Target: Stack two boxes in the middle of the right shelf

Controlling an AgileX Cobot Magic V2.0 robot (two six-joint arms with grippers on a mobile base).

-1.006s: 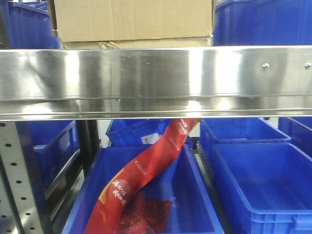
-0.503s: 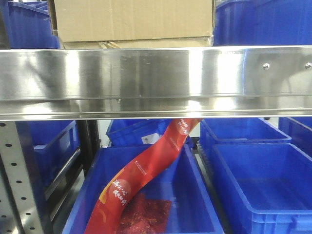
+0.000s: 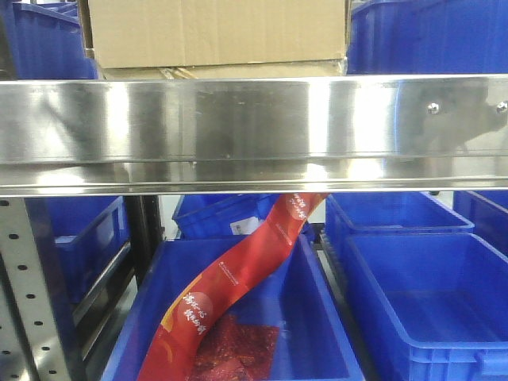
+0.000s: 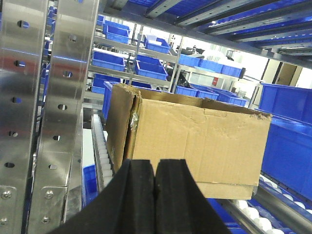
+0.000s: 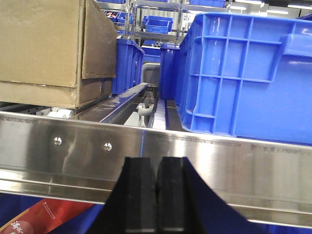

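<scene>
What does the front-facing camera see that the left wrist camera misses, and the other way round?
Only the front-facing view shows the tier below: a long red packet draped into an open blue bin, with another open bin beside it, and the shelf's shiny front rail.

Only the left wrist view shows the left gripper, its black fingers pressed together, plus the white rollers under the load.

Both show the brown cardboard box sitting on a second, flatter box, with blue bins around.
</scene>
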